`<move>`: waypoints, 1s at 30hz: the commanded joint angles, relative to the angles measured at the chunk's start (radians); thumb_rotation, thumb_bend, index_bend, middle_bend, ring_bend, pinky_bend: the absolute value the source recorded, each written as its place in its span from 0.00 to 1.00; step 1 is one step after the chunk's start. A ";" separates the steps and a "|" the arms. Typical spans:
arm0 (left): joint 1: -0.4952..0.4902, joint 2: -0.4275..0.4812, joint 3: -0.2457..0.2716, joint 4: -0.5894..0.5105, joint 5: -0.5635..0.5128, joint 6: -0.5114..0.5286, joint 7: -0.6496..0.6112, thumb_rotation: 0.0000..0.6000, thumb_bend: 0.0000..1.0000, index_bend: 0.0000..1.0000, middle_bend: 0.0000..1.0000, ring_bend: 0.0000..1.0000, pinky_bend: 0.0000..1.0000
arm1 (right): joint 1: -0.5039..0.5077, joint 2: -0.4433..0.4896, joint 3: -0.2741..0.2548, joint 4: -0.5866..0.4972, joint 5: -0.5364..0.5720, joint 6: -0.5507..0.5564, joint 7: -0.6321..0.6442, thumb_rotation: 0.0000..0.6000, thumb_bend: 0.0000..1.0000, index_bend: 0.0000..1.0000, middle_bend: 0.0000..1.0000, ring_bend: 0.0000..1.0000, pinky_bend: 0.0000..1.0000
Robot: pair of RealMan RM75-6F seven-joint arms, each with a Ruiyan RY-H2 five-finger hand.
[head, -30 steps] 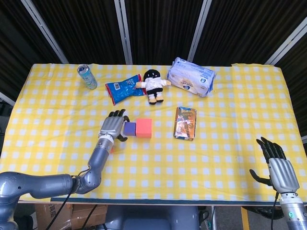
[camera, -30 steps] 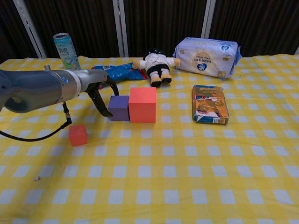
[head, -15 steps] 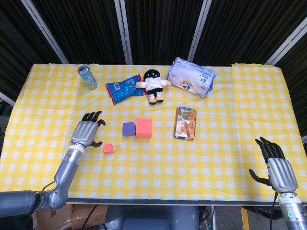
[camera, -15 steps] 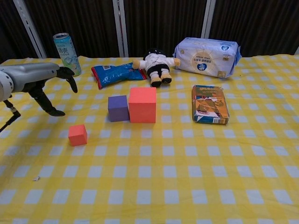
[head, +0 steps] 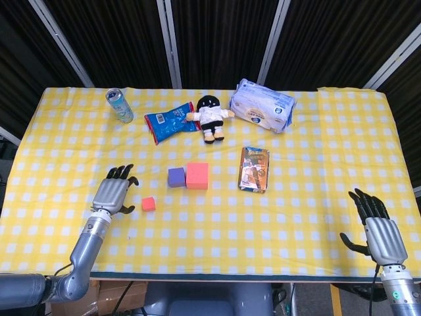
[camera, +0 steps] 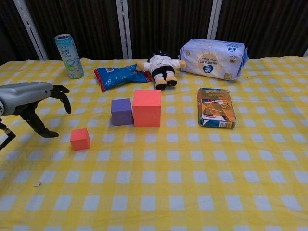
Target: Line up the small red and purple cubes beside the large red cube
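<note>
The large red cube [head: 197, 176] [camera: 147, 108] stands mid-table on the yellow checked cloth. The small purple cube [head: 175, 177] [camera: 121, 111] sits touching its left side. The small red cube [head: 148, 203] [camera: 80, 139] lies apart, nearer the front left. My left hand [head: 114, 191] [camera: 37, 103] hovers open just left of the small red cube, holding nothing. My right hand [head: 378, 230] is open at the table's front right edge, far from the cubes, and shows only in the head view.
Along the back stand a drink can [head: 119, 105], a blue snack bag [head: 166, 123], a plush doll [head: 210, 116] and a tissue pack [head: 262, 113]. A small printed box [head: 254, 169] lies right of the large cube.
My left hand let go of the purple cube beside the large red cube and drew back left and toward the front, ending beside the small red cube. The right hand barely moved.
</note>
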 commanded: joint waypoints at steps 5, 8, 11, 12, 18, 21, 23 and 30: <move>0.004 -0.048 -0.001 0.000 -0.023 0.015 0.052 1.00 0.25 0.32 0.00 0.00 0.00 | -0.001 0.001 -0.001 0.001 -0.002 0.002 0.006 1.00 0.34 0.00 0.00 0.00 0.00; 0.006 -0.064 -0.004 0.002 -0.034 0.021 0.070 1.00 0.25 0.32 0.00 0.00 0.00 | -0.001 0.002 -0.001 0.001 -0.005 0.003 0.010 1.00 0.34 0.00 0.00 0.00 0.00; 0.007 -0.077 -0.011 0.009 -0.044 0.020 0.077 1.00 0.25 0.33 0.00 0.00 0.00 | -0.003 0.002 -0.003 0.001 -0.009 0.006 0.012 1.00 0.34 0.00 0.00 0.00 0.00; 0.008 -0.083 -0.015 0.013 -0.048 0.018 0.076 1.00 0.25 0.33 0.00 0.00 0.00 | -0.003 0.001 -0.004 0.002 -0.011 0.007 0.012 1.00 0.34 0.00 0.00 0.00 0.00; 0.008 -0.119 -0.028 0.033 -0.067 0.001 0.081 1.00 0.26 0.36 0.00 0.00 0.00 | -0.004 0.001 -0.004 0.002 -0.011 0.008 0.014 1.00 0.34 0.00 0.00 0.00 0.00; 0.007 -0.132 -0.031 0.040 -0.070 -0.001 0.088 1.00 0.29 0.38 0.00 0.00 0.00 | -0.004 0.002 -0.003 0.002 -0.011 0.009 0.016 1.00 0.34 0.00 0.00 0.00 0.00; 0.007 -0.138 -0.035 0.045 -0.074 -0.002 0.093 1.00 0.29 0.39 0.00 0.00 0.00 | -0.005 0.002 -0.004 0.002 -0.012 0.009 0.016 1.00 0.34 0.00 0.00 0.00 0.00; 0.010 -0.141 -0.041 0.051 -0.084 -0.009 0.101 1.00 0.34 0.43 0.00 0.00 0.00 | -0.004 0.002 -0.004 0.001 -0.011 0.008 0.016 1.00 0.34 0.00 0.00 0.00 0.00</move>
